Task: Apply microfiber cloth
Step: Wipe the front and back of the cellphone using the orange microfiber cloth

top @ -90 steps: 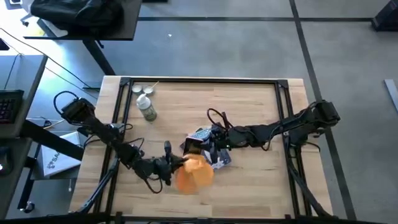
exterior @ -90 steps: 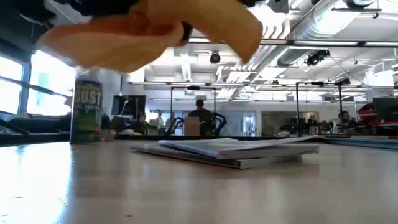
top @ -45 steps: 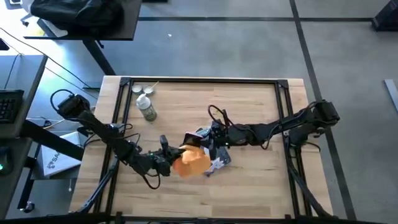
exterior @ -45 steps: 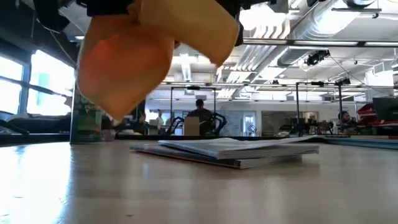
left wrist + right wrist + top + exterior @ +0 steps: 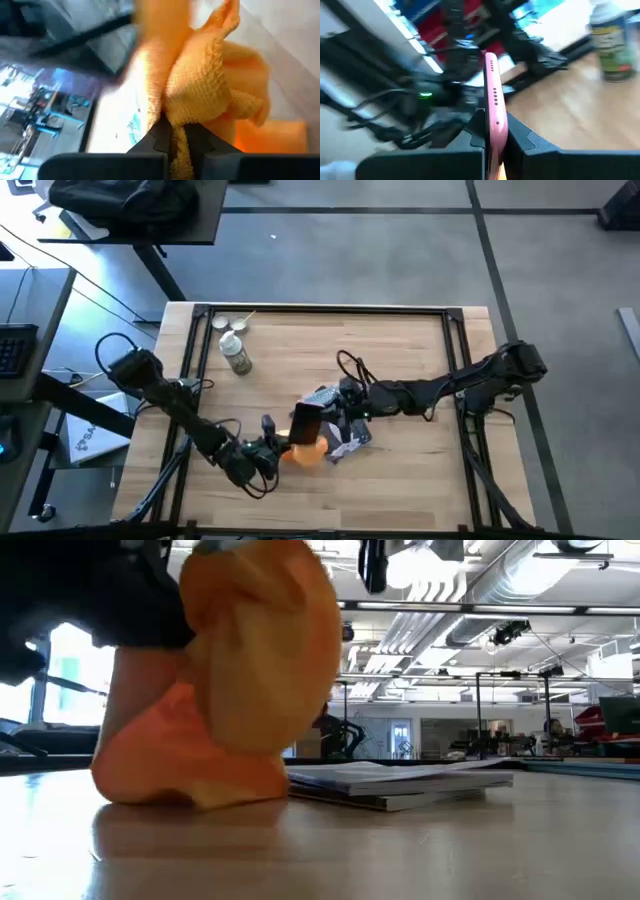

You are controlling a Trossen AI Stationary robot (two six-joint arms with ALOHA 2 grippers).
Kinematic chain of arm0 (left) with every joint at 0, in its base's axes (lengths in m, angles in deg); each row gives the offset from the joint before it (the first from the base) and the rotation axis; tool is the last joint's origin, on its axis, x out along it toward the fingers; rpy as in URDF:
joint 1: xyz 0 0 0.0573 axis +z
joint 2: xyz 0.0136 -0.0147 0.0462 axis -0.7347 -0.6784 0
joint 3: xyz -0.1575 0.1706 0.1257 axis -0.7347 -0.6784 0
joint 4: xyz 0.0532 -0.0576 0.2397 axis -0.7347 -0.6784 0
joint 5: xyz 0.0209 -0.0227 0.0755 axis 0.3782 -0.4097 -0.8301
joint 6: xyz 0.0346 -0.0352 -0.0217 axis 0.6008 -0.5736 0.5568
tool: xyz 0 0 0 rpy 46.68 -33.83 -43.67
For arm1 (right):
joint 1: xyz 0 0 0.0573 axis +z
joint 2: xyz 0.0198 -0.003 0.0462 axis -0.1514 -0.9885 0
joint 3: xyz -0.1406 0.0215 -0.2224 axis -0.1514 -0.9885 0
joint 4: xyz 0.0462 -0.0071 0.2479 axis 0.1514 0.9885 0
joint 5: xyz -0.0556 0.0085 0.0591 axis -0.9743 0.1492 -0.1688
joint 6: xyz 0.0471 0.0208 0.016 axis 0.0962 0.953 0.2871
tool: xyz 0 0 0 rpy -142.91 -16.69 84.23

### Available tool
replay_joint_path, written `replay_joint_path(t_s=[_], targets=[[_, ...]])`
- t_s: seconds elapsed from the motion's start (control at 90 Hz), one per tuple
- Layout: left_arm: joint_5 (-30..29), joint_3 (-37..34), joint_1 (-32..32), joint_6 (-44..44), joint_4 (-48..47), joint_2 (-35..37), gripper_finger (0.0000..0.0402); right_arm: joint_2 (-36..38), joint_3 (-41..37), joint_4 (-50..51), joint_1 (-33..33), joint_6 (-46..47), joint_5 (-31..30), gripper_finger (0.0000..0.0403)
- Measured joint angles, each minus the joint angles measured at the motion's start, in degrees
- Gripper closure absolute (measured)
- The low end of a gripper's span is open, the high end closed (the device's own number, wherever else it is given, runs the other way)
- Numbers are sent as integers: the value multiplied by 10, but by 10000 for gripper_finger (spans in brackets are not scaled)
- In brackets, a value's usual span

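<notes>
The microfiber cloth [image 5: 308, 452], a bright orange-yellow bunch, hangs from my left gripper [image 5: 272, 450] near the table's front middle. Its lower part [image 5: 190, 785] rests on the wood. My left gripper [image 5: 173, 137] is shut on it. Just beyond it my right gripper [image 5: 330, 420] is shut on a dark flat phone [image 5: 305, 423] with a pink rim [image 5: 494, 90], held above the cloth. A blue-grey printed packet [image 5: 347, 437] lies flat on the table under the right gripper. My left gripper pinches a bunched fold of the cloth [image 5: 176, 120] between its two fingers, several layers thick, coming from the table's left. The cloth hangs crumpled and slack past the fingers, its lower part on the table. My right gripper pinches the phone by its two flat faces [image 5: 496, 127], one finger on each, reaching in from the table's right. The phone stands on edge, lifted clear of the table.
A spray bottle [image 5: 236, 352] and small lids [image 5: 228, 323] stand at the far left of the table. The packet [image 5: 390, 780] lies just behind the cloth in the low view. Bare wood stretches along the near edge and at the far right.
My left gripper has gone down with the cloth. The cloth, held high and spread a second ago, now hangs bunched with its lower part on the table, next to the packet.
</notes>
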Motion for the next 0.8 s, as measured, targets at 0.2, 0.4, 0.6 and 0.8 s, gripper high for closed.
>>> replay_joint_path(t_s=[0.2, 0.4, 0.6, 0.8], targets=[[-37, -4, -51, -44, 15, 46, 402, -1, 11, 24, -1, -19, -6, 402], [-66, -3, -82, -6, 15, 104, 402, -4, 8, 72, -2, -40, -41, 402], [-1, -3, 0, -7, 19, 131, 402, -14, 9, 89, -2, -77, -101, 402], [66, -3, 85, 12, 59, 131, 402, -20, 8, 87, 8, -104, -102, 402]])
